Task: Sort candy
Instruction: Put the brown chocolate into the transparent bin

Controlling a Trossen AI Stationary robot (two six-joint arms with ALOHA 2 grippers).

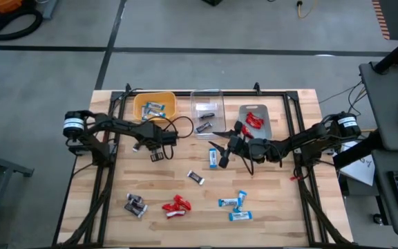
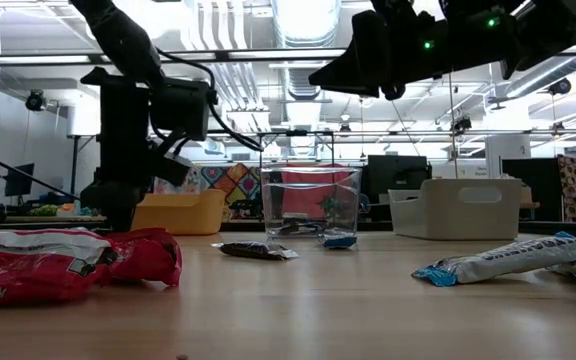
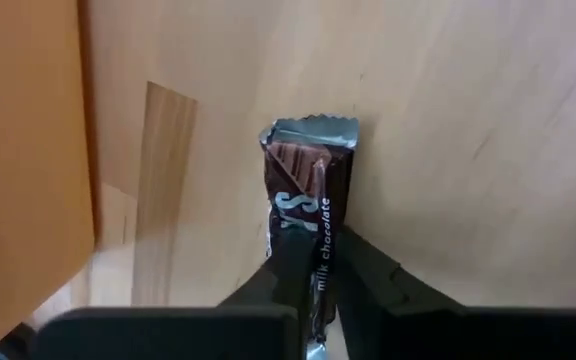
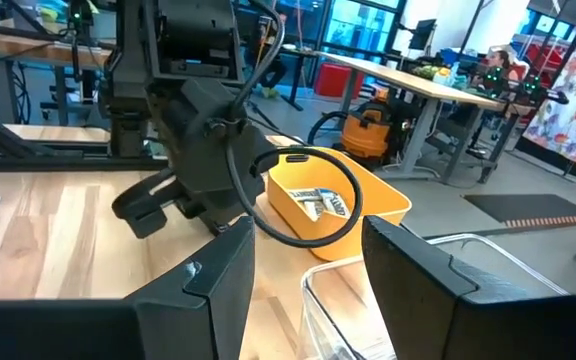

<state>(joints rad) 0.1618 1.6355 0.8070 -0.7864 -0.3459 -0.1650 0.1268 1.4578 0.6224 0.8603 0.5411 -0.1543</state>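
Observation:
My left gripper (image 3: pixel 318 250) is shut on a dark brown candy with silvery ends (image 3: pixel 306 200), over bare wood just nearward of the yellow bin (image 1: pixel 155 106); in the high view the gripper (image 1: pixel 155 149) shows there. My right gripper (image 4: pixel 308 265) is open and raised, hovering beside the clear bin (image 1: pixel 208 111), in the high view (image 1: pixel 221 135). A blue-and-white candy (image 1: pixel 213 158) lies flat below it. On the table also lie a brown candy (image 1: pixel 195 178), a brown heap (image 1: pixel 135 205), red candies (image 1: pixel 176 206) and blue-and-white ones (image 1: pixel 234 207). My left gripper pinches the brown candy between its two fingers (image 3: pixel 290 268) by the lower half of the wrapper (image 3: pixel 320 280), fingers lying along it. They come from above, slanting down. The crimped silver end (image 3: pixel 308 130) sticks out past the fingertips and looks clear of the wood.
The yellow bin holds blue-and-white candy (image 4: pixel 323 203). The clear bin holds two brown ones (image 1: pixel 204 127). The grey bin (image 1: pixel 268 128) holds red ones (image 1: pixel 256 119). A dark frame (image 1: pixel 296 124) borders the table. Free wood lies between the two grippers.

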